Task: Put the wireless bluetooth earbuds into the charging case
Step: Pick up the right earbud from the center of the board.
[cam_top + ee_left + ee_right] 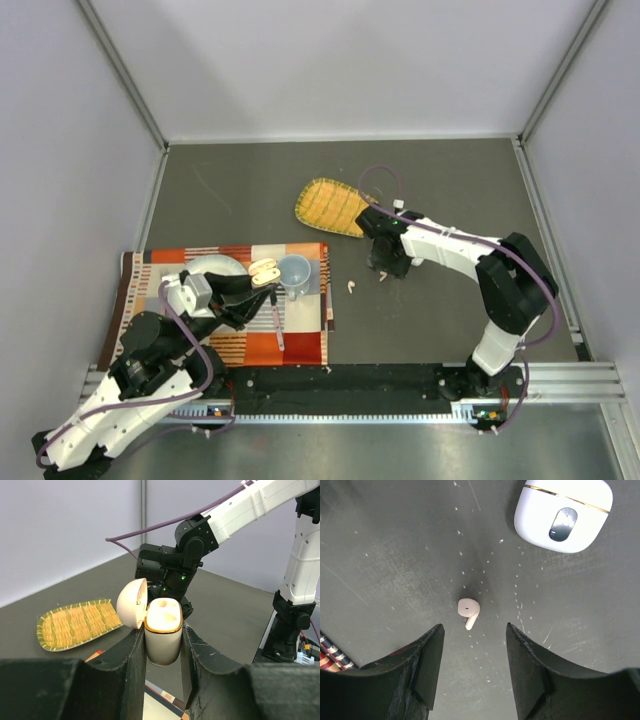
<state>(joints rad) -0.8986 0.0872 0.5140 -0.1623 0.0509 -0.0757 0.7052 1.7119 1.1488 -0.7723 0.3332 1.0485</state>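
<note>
My left gripper is shut on an open white charging case with a gold rim, its lid hinged back to the left. It holds the case above the patterned cloth; the case also shows in the top view. My right gripper is open and hovers over one small white earbud lying on the dark table. In the top view the right gripper is near that earbud, and a second earbud lies to its left. Other earbuds are not visible.
A second, closed white case lies on the table beyond the earbud. A woven yellow tray sits behind the right gripper. A grey cup, a grey plate and a pen rest on the striped cloth.
</note>
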